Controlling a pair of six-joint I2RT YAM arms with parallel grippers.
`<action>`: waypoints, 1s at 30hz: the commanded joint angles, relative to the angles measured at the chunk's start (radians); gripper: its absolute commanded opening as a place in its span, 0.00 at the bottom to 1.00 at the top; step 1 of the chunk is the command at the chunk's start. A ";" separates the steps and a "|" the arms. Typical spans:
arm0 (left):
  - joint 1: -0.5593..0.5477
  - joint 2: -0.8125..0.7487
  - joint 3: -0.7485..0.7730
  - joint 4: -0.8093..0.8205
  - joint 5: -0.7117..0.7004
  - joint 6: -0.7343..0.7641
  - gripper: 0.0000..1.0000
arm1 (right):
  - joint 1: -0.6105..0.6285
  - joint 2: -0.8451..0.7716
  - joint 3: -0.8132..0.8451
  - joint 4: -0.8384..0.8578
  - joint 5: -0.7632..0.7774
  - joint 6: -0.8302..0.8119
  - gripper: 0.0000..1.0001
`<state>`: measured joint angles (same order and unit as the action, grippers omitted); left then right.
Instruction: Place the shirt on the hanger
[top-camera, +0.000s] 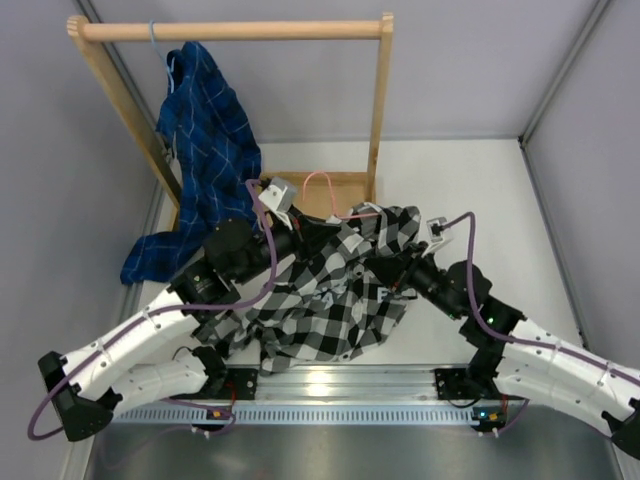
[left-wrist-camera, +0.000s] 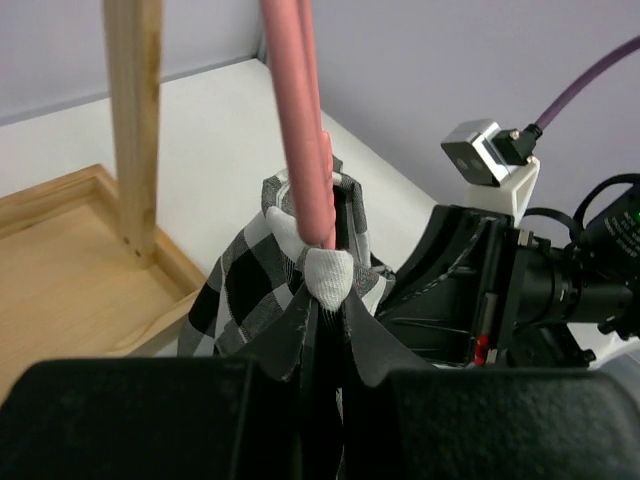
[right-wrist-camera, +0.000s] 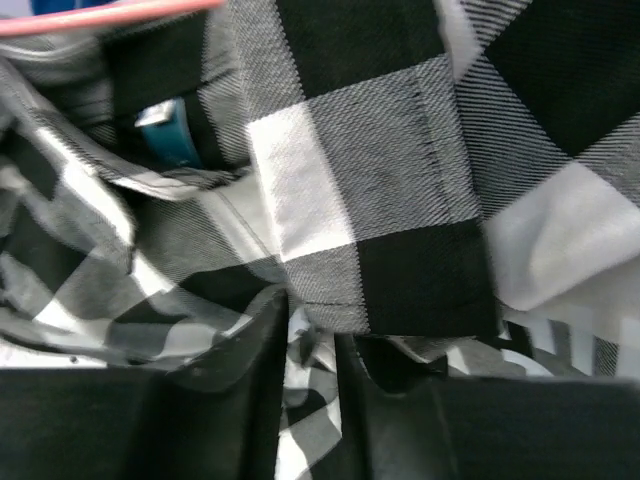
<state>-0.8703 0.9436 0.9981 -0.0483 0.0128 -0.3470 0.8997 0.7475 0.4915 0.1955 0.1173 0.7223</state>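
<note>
The black-and-white check shirt (top-camera: 335, 285) lies crumpled in the middle of the table, partly held up at my grippers' fingertips. The pink hanger (top-camera: 322, 184) sticks out of its far edge; in the left wrist view its two pink wires (left-wrist-camera: 305, 120) run down into a bunch of shirt fabric (left-wrist-camera: 240, 270). My left gripper (left-wrist-camera: 328, 300) is shut on the hanger there, with a fold of white cloth pinched along with it. My right gripper (right-wrist-camera: 312, 320) is buried in the shirt (right-wrist-camera: 400, 180), jaws close together with a strip of check fabric between them. A pink hanger wire (right-wrist-camera: 110, 15) crosses the top left.
A wooden clothes rack (top-camera: 230, 30) stands at the back left with a blue plaid shirt (top-camera: 200, 140) hanging from it. Its wooden base tray (left-wrist-camera: 60, 250) and post (left-wrist-camera: 135, 120) are behind my left gripper. The right arm's wrist (left-wrist-camera: 520, 270) sits close on the right.
</note>
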 joint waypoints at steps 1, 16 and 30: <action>0.022 -0.064 -0.070 0.401 0.128 -0.020 0.00 | 0.016 -0.108 -0.034 0.044 0.024 0.017 0.27; 0.025 -0.037 -0.204 0.445 0.378 0.085 0.00 | 0.013 -0.439 0.386 -0.794 -0.234 -0.411 1.00; -0.012 0.215 -0.041 0.524 1.102 -0.057 0.00 | 0.015 0.009 0.647 -0.668 -0.574 -0.620 0.50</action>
<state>-0.8646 1.1526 0.8860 0.3428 0.9394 -0.3676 0.9028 0.7513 1.1202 -0.5259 -0.3046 0.1440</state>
